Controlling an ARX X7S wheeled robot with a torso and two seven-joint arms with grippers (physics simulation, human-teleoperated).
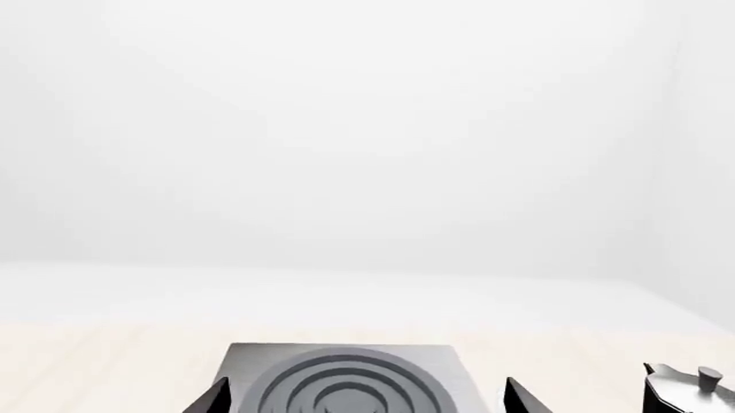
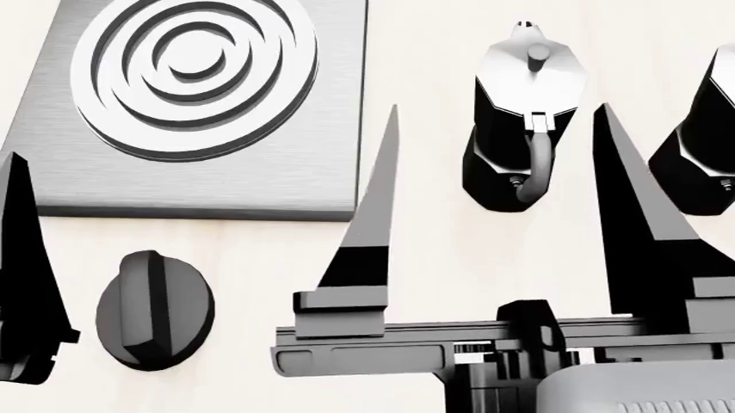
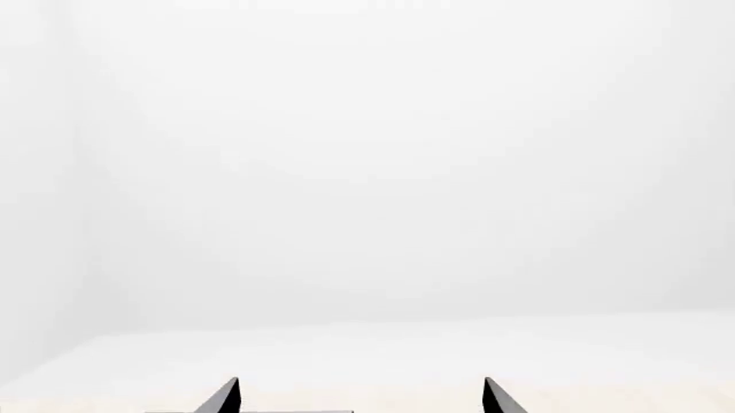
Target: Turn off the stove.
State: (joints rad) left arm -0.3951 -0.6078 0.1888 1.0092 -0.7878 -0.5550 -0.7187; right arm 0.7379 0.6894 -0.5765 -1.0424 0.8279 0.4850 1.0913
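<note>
Head view alone shows the knob; both wrist views show spread, empty end effector fingers.

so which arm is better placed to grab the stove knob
Left. In the head view the knob sits right beside a left finger, while the right gripper, fingers spread wide, points at a moka pot off to the side.

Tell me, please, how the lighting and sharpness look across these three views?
Head view: crisp and evenly lit, with soft sheen on the stove plate and the nearer moka pot, barely any cast shadows. Left wrist view: washed-out, hazy white background. Right wrist view: almost all featureless white; only the right hand tips show.
</note>
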